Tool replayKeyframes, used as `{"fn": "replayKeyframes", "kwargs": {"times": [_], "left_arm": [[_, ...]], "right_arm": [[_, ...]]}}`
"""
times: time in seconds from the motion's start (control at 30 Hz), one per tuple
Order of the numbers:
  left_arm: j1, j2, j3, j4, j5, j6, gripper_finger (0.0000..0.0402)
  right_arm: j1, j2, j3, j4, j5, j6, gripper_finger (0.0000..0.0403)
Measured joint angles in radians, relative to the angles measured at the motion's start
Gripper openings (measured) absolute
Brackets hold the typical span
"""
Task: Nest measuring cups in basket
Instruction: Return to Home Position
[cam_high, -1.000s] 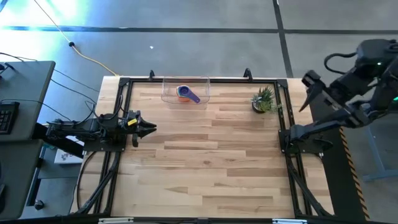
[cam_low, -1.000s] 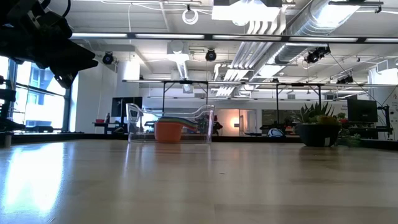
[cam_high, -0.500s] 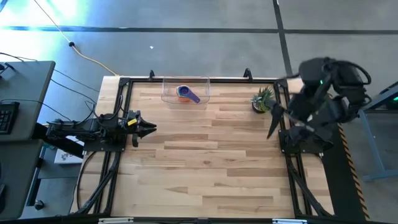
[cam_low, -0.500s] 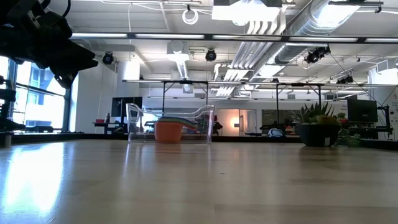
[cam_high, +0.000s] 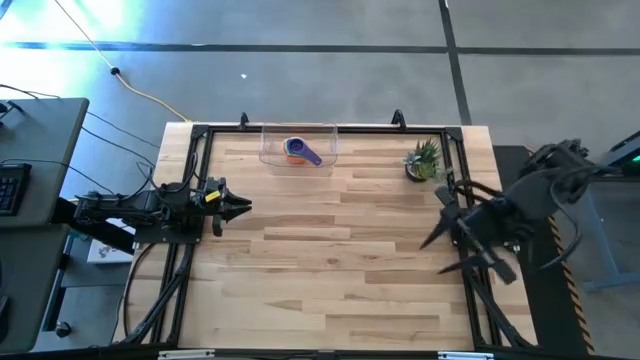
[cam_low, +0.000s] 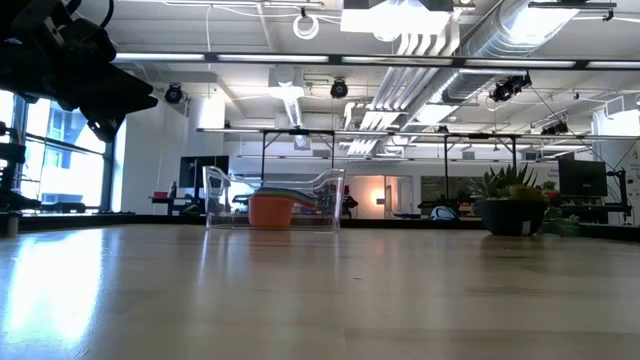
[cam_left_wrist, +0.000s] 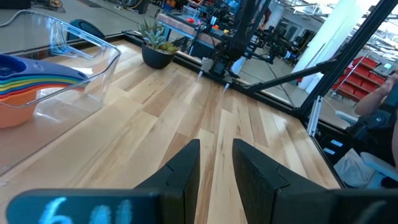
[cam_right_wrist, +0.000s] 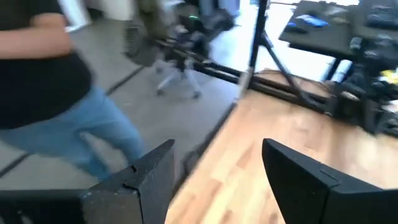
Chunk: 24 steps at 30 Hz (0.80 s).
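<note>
Over left table edge: left gripper, fingers nearly together, holding nothing. By far edge: measuring cups nested inside clear basket. Farther right: potted plant. Over right edge: right gripper, fingers spread wide, empty.

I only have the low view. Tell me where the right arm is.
Observer: The right gripper, open and empty, hangs at the middle of the table's right edge.
Operator: Now give me the left one.
Observer: The left gripper is at the left edge, pointing toward the table's middle.
Operator: Check the stack from above.
Observer: A blue cup sits on top of it, inside the bin.
</note>
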<state>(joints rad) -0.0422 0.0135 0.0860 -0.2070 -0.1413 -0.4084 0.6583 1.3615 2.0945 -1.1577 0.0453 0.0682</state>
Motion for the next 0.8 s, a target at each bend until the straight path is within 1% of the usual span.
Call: {"fn": "replayKeyframes", "kwargs": {"times": [0.03, 0.07, 0.17, 0.27, 0.33, 0.43, 0.6, 0.8], "left_arm": [[0.000, 0.000, 0.000, 0.000, 0.000, 0.000, 0.0085], [0.000, 0.000, 0.000, 0.000, 0.000, 0.000, 0.0085], [0.000, 0.000, 0.000, 0.000, 0.000, 0.000, 0.0085], [0.000, 0.000, 0.000, 0.000, 0.000, 0.000, 0.0085], [0.000, 0.000, 0.000, 0.000, 0.000, 0.000, 0.0085], [0.000, 0.000, 0.000, 0.000, 0.000, 0.000, 0.0085], [0.000, 0.000, 0.000, 0.000, 0.000, 0.000, 0.0085], [0.000, 0.000, 0.000, 0.000, 0.000, 0.000, 0.0085]], "right_arm": [[0.019, -0.037, -0.078, 0.048, 0.044, 0.009, 0.0229], [0.031, -0.084, -0.164, 0.111, 0.064, 0.009, 0.0229], [0.040, -0.277, -0.446, 0.347, 0.044, -0.005, 0.0229], [0.024, -0.469, -0.719, 0.580, 0.032, 0.002, 0.0229], [0.008, -0.578, -0.880, 0.695, 0.034, 0.003, 0.0229], [-0.012, -0.710, -1.090, 0.814, 0.044, 0.006, 0.0229], [-0.058, -0.871, -1.353, 0.948, 0.119, -0.001, 0.0229], [-0.136, -1.031, -1.596, 1.084, 0.137, -0.030, 0.0229]]}}
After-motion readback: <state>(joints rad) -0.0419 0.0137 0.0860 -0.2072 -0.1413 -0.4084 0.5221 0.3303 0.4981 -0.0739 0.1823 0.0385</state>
